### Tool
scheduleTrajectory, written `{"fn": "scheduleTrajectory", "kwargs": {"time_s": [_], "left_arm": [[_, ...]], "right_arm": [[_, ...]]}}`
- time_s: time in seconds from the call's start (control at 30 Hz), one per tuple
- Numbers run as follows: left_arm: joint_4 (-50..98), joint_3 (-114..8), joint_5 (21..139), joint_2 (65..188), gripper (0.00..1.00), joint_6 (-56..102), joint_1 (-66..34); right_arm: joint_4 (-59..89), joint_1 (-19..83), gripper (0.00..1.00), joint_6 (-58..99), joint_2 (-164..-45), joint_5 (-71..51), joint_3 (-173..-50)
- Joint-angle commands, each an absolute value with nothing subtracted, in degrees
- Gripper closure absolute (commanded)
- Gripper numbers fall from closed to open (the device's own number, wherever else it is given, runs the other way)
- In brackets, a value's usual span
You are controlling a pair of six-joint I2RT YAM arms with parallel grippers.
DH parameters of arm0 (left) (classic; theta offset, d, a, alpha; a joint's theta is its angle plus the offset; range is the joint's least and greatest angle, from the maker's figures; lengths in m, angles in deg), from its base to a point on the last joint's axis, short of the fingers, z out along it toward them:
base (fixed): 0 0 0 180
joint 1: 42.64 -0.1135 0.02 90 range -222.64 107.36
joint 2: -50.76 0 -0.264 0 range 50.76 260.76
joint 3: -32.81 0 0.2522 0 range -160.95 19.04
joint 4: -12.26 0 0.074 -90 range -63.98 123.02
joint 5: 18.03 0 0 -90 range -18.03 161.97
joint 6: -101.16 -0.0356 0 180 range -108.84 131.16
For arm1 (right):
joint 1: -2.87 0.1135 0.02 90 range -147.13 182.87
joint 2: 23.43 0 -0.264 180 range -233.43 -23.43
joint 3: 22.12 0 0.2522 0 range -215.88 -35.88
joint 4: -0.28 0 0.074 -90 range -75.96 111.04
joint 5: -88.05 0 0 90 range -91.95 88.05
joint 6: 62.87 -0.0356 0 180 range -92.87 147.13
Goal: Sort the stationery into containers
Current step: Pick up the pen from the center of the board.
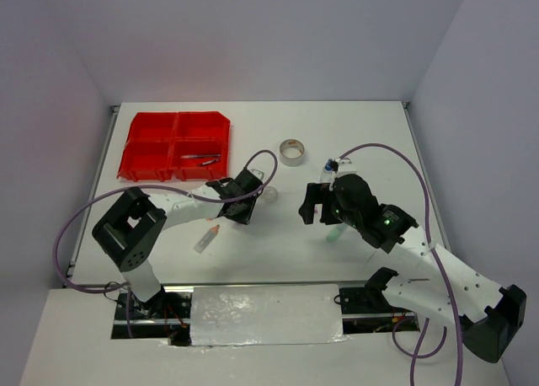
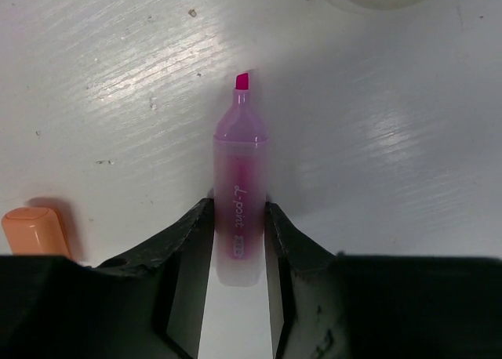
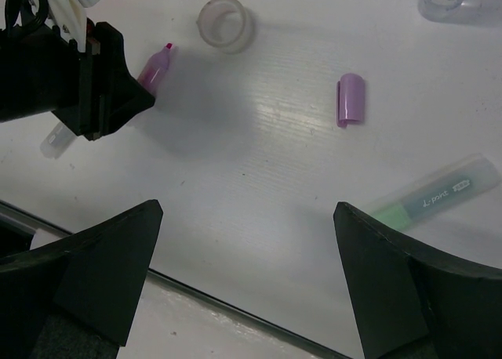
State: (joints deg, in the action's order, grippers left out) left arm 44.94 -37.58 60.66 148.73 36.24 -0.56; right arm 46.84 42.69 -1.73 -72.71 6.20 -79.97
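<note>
My left gripper (image 2: 239, 218) is shut on a pink marker (image 2: 240, 179) that lies on the white table, uncapped, its tip pointing away. In the top view this gripper (image 1: 251, 186) is at mid-table beside a clear tape ring (image 1: 269, 192). My right gripper (image 3: 247, 218) is open and empty above the table; in the top view it (image 1: 312, 202) hovers right of centre. A green marker (image 3: 435, 198), a purple cap (image 3: 350, 99) and the blue-capped bottle (image 1: 327, 171) lie near it. The red tray (image 1: 147, 150) at the back left holds dark pens (image 1: 200, 158).
A grey tape roll (image 1: 292, 152) lies behind the grippers. An orange-tipped marker (image 1: 206, 238) lies near the left arm; its orange cap (image 2: 31, 230) shows beside the left fingers. The clear tape ring (image 3: 224, 22) lies just beyond the pink marker's tip.
</note>
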Motion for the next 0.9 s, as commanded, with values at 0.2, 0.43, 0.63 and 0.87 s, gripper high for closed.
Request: {"fn": "scheduleTrajectory", "kwargs": {"time_s": [0.2, 0.43, 0.63, 0.87], "left_arm": [[43.6, -33.51, 61.6, 150.96, 0.87, 40.07, 2.8], [43.78, -31.67, 58.88, 138.49, 1.0, 45.16, 5.86], [45.09, -29.39, 54.49, 122.85, 1.0, 47.81, 10.96], [46.76, -24.64, 57.55, 105.37, 1.0, 46.67, 13.34]], "right_arm": [[44.54, 42.42, 0.02, -1.44, -71.68, 5.7, -78.86], [46.38, 42.16, 0.01, -0.47, -77.65, 11.41, -80.35], [46.12, 40.85, 0.1, 3.04, -90.9, 13.7, -84.64], [42.18, 40.58, 0.21, 10.15, -101.81, 18.0, -89.4]]}}
